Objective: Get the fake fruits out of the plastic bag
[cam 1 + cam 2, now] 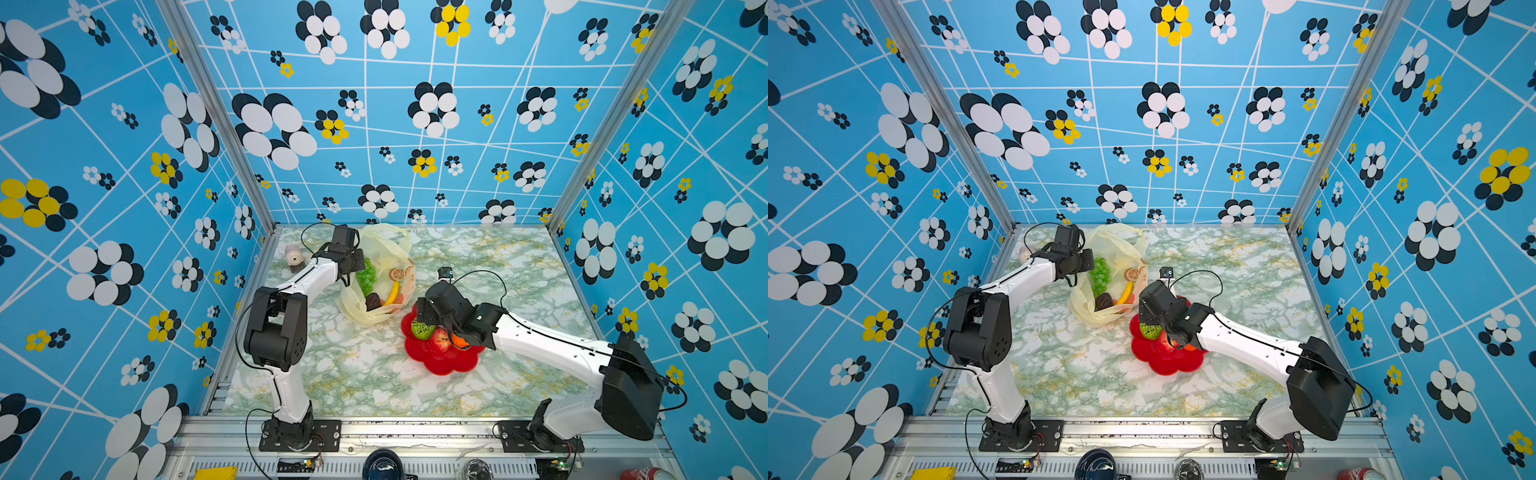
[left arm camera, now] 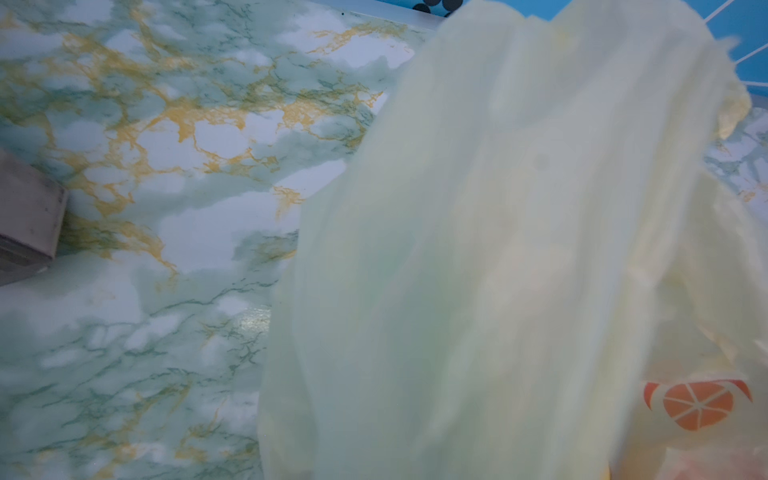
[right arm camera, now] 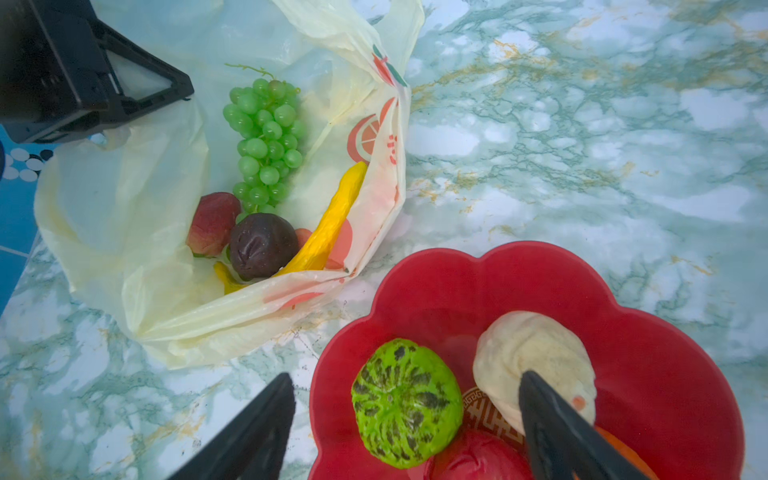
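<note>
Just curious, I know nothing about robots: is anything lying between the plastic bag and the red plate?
Nothing. In the right wrist view, only a narrow strip of bare marbled tabletop separates the plastic bag from the red plate.

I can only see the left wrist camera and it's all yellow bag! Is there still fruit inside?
Observer: Yes, green grapes, a banana and a dark brown piece lie inside the plastic bag.
Operator: Did any get out?
Observer: A green netted ball and a cream bulb sit on the red plate.
Operator: Where's the other claw?
Observer: The right claw hangs open over that plate.
</note>
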Controlling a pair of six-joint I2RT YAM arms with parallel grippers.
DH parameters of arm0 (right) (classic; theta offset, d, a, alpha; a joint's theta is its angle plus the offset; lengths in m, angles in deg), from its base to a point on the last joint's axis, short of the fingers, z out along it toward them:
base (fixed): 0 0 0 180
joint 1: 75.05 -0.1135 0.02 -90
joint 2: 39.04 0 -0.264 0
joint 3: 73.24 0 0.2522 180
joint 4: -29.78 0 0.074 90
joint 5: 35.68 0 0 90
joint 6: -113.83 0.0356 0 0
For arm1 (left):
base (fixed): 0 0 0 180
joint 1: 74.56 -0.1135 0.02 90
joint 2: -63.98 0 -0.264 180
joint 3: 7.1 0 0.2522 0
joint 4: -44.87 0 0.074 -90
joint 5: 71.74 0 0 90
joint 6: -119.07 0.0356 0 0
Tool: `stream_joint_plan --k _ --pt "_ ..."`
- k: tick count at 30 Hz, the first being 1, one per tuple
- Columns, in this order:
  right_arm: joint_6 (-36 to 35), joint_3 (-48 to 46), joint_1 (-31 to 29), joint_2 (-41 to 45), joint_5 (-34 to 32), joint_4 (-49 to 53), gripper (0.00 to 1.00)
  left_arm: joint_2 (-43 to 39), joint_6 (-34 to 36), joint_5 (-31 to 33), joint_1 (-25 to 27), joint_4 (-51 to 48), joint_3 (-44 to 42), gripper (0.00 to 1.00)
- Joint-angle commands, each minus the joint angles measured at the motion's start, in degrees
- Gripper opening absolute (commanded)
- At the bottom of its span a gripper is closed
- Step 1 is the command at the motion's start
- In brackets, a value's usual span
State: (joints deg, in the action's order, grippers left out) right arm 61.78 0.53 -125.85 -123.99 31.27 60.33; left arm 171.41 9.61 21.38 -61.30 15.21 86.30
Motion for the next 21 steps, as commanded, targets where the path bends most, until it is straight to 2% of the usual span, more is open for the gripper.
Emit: stream_joint_plan --k 1,4,7,10,14,18,21 --pt "-3.4 2.7 0.7 -2.1 0.7 -0.5 0.87 -0.2 0.1 3.8 1.1 -9.6 3.3 0.21" --pt "-6.1 5.2 1.6 -5.2 2.4 -1.7 0.87 -2.7 -1.3 6.7 2.0 -15.6 5.0 0.42" --pt "-10.1 9.6 2.2 -10.2 5.3 -2.2 0.87 -7.2 -4.2 8.7 2.8 -20.7 4.8 0.7" --pt "-13.7 16.9 2.3 -16.7 7.4 0.7 0.87 -14.1 -8.2 13.1 4.8 -23.8 1.2 0.85" --pt "-16.3 23.6 2.3 -22.6 10.3 2.2 0.86 -23.6 -14.5 17.3 9.3 -24.3 -8.3 0.94" --pt "-17.7 27.3 2.3 -26.8 12.3 2.2 0.84 -28.8 -20.3 14.9 11.3 -20.9 -17.1 0.96" --pt "-18.3 28.9 2.3 -29.3 14.1 2.4 0.83 -29.3 -22.7 13.2 11.2 -17.7 -20.7 0.97"
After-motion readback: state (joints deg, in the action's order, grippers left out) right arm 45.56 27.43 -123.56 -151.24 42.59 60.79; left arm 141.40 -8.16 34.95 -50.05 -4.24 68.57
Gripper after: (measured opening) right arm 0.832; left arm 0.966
